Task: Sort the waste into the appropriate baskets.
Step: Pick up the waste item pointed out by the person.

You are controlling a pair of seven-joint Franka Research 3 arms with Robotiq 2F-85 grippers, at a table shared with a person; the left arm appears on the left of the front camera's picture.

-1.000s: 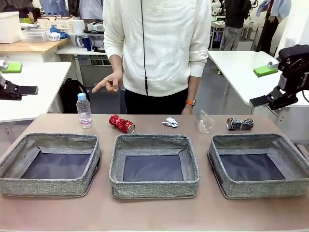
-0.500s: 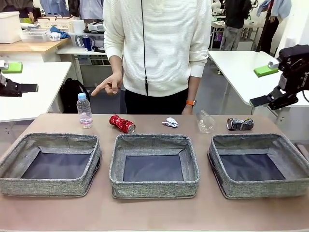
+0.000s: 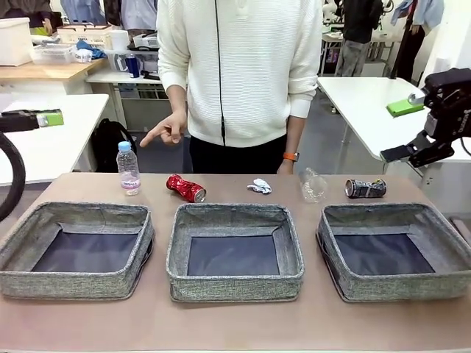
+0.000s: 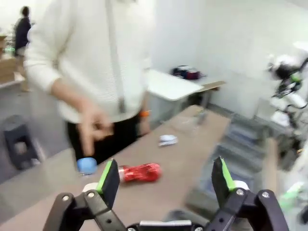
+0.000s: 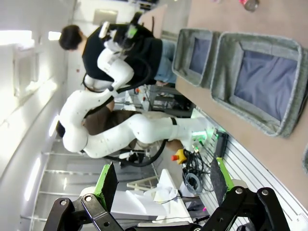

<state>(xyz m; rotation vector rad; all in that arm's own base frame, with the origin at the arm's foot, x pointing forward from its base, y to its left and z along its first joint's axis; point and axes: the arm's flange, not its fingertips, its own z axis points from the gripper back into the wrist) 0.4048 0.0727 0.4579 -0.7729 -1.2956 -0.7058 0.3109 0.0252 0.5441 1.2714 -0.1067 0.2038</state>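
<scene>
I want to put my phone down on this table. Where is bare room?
The near strip of table before the three baskets is bare, as are the baskets' bottoms. The far strip is crowded: labelled bottle, red can, paper wad, clear bottle, dark blue can. Gaps between baskets are narrow.

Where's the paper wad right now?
Front view: the paper wad lies on the table just beyond the middle basket, between the red can to its left and the label-less bottle to its right.
</scene>
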